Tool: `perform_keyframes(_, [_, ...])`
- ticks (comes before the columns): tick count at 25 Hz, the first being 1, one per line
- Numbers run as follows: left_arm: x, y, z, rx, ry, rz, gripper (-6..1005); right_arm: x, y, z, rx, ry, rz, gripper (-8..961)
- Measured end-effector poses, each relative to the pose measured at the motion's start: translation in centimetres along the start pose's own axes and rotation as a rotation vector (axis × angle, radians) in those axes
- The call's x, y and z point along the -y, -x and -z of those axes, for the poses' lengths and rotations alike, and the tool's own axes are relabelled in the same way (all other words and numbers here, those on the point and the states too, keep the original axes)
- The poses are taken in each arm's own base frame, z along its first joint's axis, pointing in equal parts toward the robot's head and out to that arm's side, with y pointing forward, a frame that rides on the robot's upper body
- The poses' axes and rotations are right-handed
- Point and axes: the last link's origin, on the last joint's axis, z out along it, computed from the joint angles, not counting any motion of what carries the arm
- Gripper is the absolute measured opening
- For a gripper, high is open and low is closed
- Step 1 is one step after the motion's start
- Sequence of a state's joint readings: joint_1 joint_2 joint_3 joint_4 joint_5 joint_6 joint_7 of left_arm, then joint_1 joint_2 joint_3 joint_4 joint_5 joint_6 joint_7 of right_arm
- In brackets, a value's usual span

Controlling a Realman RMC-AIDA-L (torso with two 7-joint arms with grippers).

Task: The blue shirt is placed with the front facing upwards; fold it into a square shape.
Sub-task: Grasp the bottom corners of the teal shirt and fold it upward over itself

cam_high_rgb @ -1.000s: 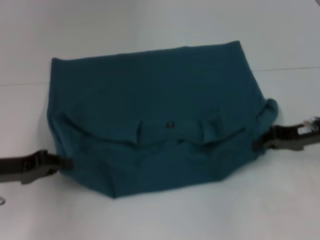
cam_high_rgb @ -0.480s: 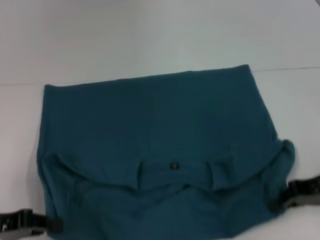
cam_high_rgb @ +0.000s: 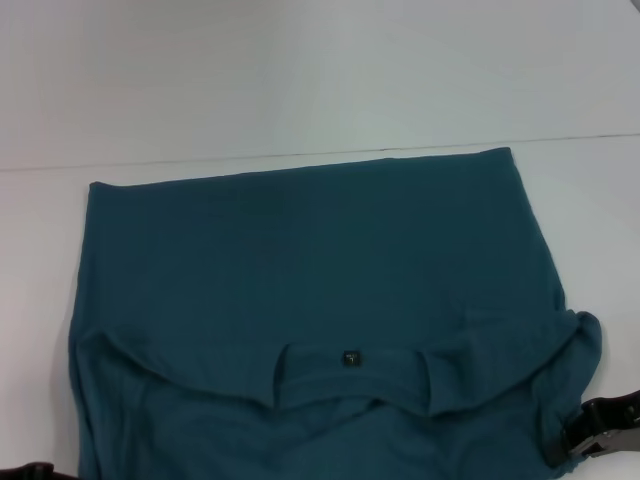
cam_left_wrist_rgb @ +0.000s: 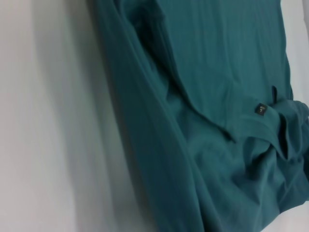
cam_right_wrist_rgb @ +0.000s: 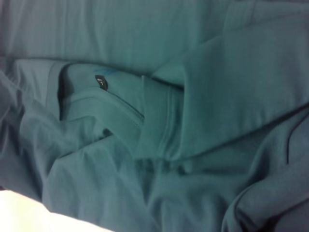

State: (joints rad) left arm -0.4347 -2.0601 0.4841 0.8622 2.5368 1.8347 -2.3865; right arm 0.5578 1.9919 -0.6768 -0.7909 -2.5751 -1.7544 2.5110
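Note:
The blue shirt point(cam_high_rgb: 310, 260) lies folded on the white table, plain teal side up, with no print showing. Its round collar and small dark label point(cam_high_rgb: 349, 358) sit on the near side. My right gripper point(cam_high_rgb: 565, 445) is at the shirt's near right corner, shut on the bunched cloth there. Only a dark tip of my left gripper point(cam_high_rgb: 30, 470) shows at the near left corner, against the shirt's edge. The left wrist view looks along the shirt's side folds point(cam_left_wrist_rgb: 159, 121) to the label point(cam_left_wrist_rgb: 261, 109). The right wrist view is filled by the collar point(cam_right_wrist_rgb: 159, 121) and label point(cam_right_wrist_rgb: 101, 82).
The white table point(cam_high_rgb: 300, 70) stretches far beyond the shirt, with a thin seam line point(cam_high_rgb: 200, 161) just behind the shirt's far edge. Bare table point(cam_left_wrist_rgb: 43, 121) shows to the shirt's left in the left wrist view.
Both grippers have drawn back toward me, dragging the shirt along. The shirt has slid nearer and spread flatter, and its near edge has left the head view.

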Motion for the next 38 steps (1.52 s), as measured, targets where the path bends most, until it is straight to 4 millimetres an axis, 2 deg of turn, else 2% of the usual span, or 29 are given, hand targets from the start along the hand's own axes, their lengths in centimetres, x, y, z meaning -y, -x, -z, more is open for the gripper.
perform_keyframes(7, [1.3,-0.3,0.8,-0.04,-0.082,0.06,81,0.2,0.1,0.8,0.019,0.005,-0.002,56])
perform_keyframes(12, [1.5,-0.4,0.9,-0.038,-0.107,0.066,83,0.3,0.1,1.1,0.027,0.011,-0.005,56])
perform_keyframes(19, [1.3,-0.3,0.9,-0.028,-0.098,0.043,85,0.4,0.1,1.2,0.031,0.011,-0.003,56])
perform_keyframes(22, [0.7,-0.5,0.9,-0.042,-0.048,0.005,85,0.1,0.3,1.4,0.052,0.044,0.014,56])
perform_keyframes(28, [-0.8,-3.3,1.6,-0.118,0.003,-0.031,87,-0.8,1.7,3.4,0.171,0.134,0.068,55])
perform_keyframes(34, [-1.3,-6.8,2.0,-0.196,-0.054,0.039,88,-0.2,3.2,5.7,0.302,0.131,0.042,55])
perform_keyframes(38, [-1.9,-8.7,1.8,-0.237,-0.084,0.052,89,0.4,4.0,6.4,0.382,0.115,0.014,55])
